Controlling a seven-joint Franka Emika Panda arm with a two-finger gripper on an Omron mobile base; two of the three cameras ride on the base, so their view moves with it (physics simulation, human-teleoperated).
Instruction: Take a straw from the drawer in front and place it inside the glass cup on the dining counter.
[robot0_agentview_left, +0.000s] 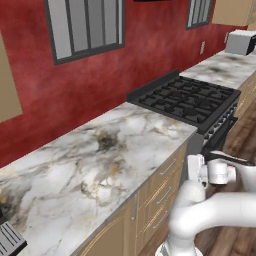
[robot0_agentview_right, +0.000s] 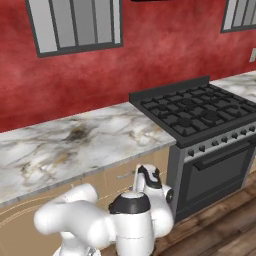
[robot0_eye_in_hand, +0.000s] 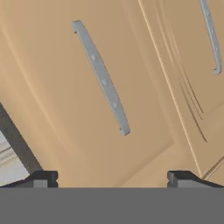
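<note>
From the left base view, a long table (robot0_agentview_left: 100, 155) of white-grey marble with brown and dark veins runs along a mottled red wall (robot0_agentview_left: 150, 50). Under its edge sit tan wood cabinet fronts (robot0_agentview_left: 160, 195) with slim metal bar handles; which of these fronts is the drawer cannot be told here. Past the marble stands a black gas stove (robot0_agentview_left: 192, 100) with cast grates and a row of knobs on its front edge. Beyond it, a further marble stretch carries a boxy white appliance (robot0_agentview_left: 241, 42). 2 grey-paned windows (robot0_agentview_left: 85, 27) with dark frames hang on the wall. The white arm (robot0_agentview_left: 210, 205) bends in at the lower right over a dark wood plank floor (robot0_agentview_left: 240, 135).

In the right base view, the same marble table (robot0_agentview_right: 75, 140) and the stove (robot0_agentview_right: 200, 112) lie ahead, with the glossy dark oven door (robot0_agentview_right: 220, 170) below the knobs. The rounded white arm (robot0_agentview_right: 110, 215) folds low in front of the tan cabinets, covering part of them.

The hand view looks closely at smooth tan panels. A flat front (robot0_eye_in_hand: 87, 109) bears 1 slanted grey metal bar handle (robot0_eye_in_hand: 101, 78), and a second handle (robot0_eye_in_hand: 211, 37) shows on the neighbouring panel to the right. The gripper (robot0_eye_in_hand: 112, 179) has its 2 dark fingertips (robot0_eye_in_hand: 41, 178) spread wide apart with nothing between them, short of the panel. A dark gap and a grey strip (robot0_eye_in_hand: 11, 162) sit at the left edge.
</note>
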